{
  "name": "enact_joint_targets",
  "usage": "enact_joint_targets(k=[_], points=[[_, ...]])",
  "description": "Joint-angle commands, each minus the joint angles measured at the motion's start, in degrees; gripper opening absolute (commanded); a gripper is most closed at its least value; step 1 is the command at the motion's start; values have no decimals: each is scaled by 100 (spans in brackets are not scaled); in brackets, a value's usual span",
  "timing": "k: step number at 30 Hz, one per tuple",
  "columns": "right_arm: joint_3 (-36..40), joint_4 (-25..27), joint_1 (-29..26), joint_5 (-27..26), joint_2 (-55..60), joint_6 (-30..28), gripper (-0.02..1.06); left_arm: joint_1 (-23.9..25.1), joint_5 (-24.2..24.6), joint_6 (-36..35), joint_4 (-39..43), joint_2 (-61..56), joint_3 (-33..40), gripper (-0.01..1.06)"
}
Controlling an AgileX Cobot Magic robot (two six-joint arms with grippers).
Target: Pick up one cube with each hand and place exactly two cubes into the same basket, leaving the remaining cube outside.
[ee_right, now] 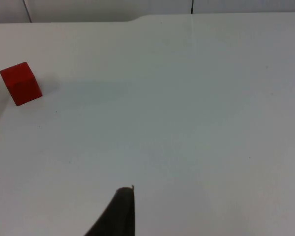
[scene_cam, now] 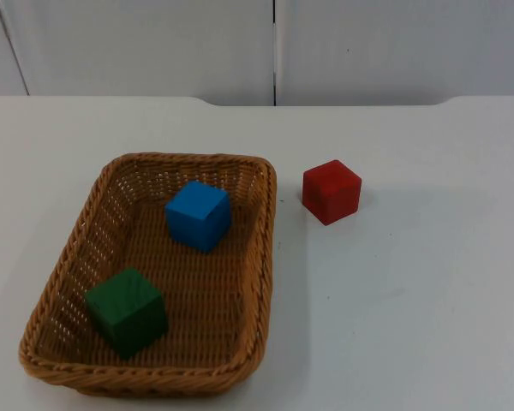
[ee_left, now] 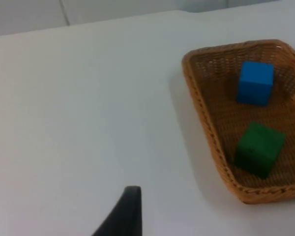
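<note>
A woven wicker basket (scene_cam: 266, 257) stands on the left half of the white table. Inside it a blue cube (scene_cam: 198, 215) rests toward the far end and a green cube (scene_cam: 127, 311) toward the near end. A red cube (scene_cam: 331, 191) sits on the table just right of the basket, apart from its rim. My left gripper (ee_left: 125, 214) hovers over bare table well to the left of the basket (ee_left: 206, 113), holding nothing; the blue cube (ee_left: 255, 82) and green cube (ee_left: 259, 148) lie in the basket. My right gripper (ee_right: 119, 212) waits far right of the red cube (ee_right: 21, 83).
The grey partition wall (scene_cam: 274, 47) closes off the far edge of the table. Bare white table top (scene_cam: 411, 300) stretches right of the basket and in front of the red cube.
</note>
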Motion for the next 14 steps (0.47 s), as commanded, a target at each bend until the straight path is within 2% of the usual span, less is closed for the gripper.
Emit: enact_joint_targets(k=[1,7,14], points=[[4,-22,-29,-27,-20,-44,105,175,-10,-4,33,-27,26,105],[4,-22,-29,-27,-20,-44,105,780,-10,-4,33,-27,26,105],[4,-22,-29,-27,-20,-44,105,1148,-10,-4,56,-27,26,105]])
